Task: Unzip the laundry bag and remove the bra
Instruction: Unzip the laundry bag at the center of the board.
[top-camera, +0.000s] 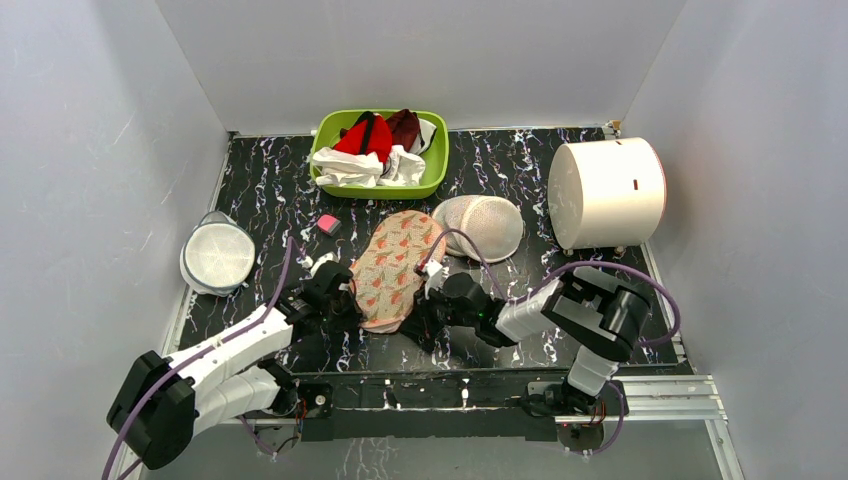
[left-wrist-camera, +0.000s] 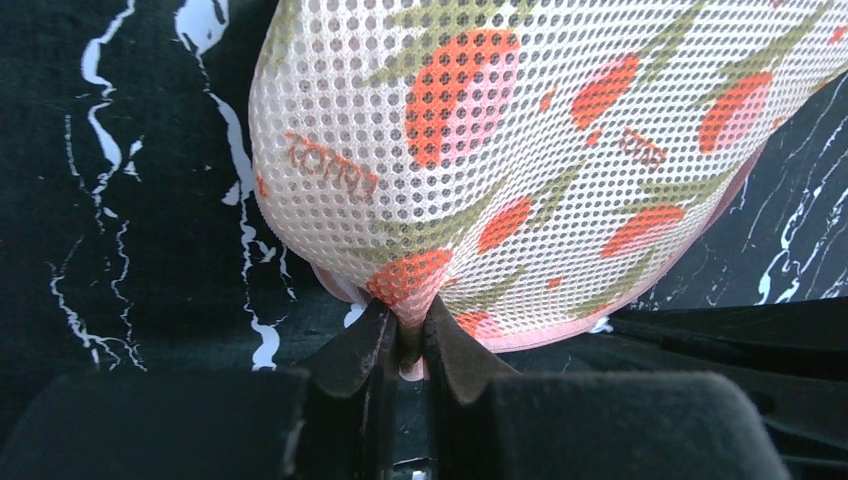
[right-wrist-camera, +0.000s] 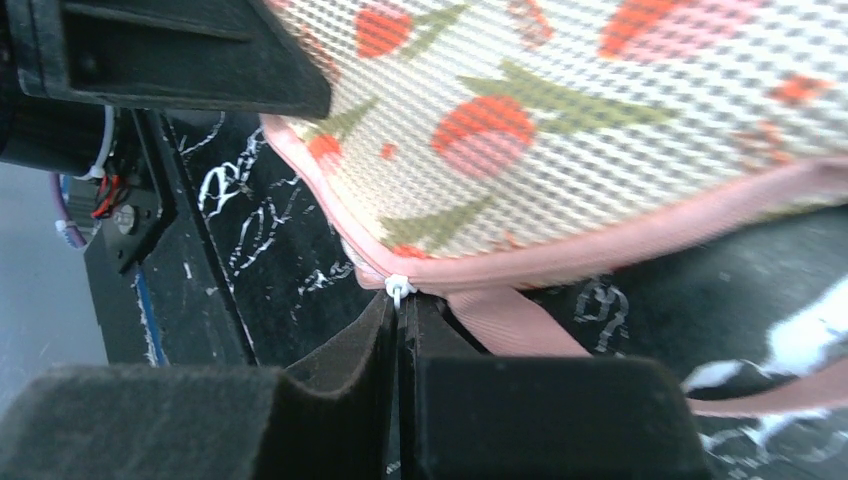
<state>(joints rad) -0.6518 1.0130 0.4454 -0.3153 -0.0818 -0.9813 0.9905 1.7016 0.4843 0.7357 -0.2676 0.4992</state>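
The laundry bag (top-camera: 395, 268) is a peach floral case with pink zipper edging, lying in the middle of the table. My left gripper (top-camera: 345, 300) is shut on a pinch of the bag's near-left fabric; the left wrist view shows the mesh (left-wrist-camera: 520, 150) squeezed between the fingers (left-wrist-camera: 360, 350). My right gripper (top-camera: 428, 300) is at the bag's near-right edge, shut on the white zipper pull (right-wrist-camera: 399, 290) on the pink edging (right-wrist-camera: 600, 245). A pink strap (right-wrist-camera: 510, 325) trails beside it. The bra is hidden.
A green basin (top-camera: 379, 152) of red and white clothes stands at the back. A round white mesh dome (top-camera: 483, 226) lies right of the bag. A white drum (top-camera: 606, 193) is far right, a round lidded container (top-camera: 216, 257) left, and a small pink block (top-camera: 327, 224) nearby.
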